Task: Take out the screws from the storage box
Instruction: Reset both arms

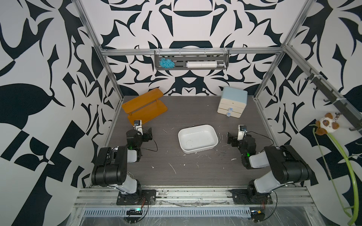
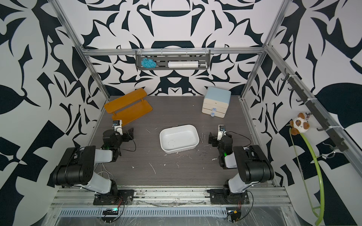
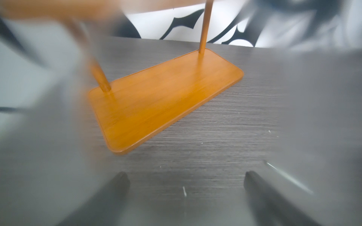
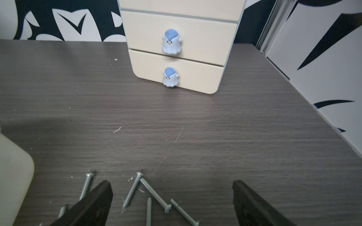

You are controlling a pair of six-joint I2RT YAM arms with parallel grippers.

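The left arm (image 1: 109, 166) at 7 o'clock and the right arm (image 1: 286, 166) at 5 o'clock are built alike. Each has bulky black joint housings, pale grey link shells, a green wrist light (image 1: 130, 146), a thin black cable (image 1: 157, 145), a black base plate (image 1: 135, 196) and black tapered fingers (image 4: 94, 203).

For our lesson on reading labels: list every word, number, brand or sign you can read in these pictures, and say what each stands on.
No text can be read.
Dark marks on the front rail: too blurred to read.
White bottle: any print is too small to read.
Cabinet: no lettering shows.
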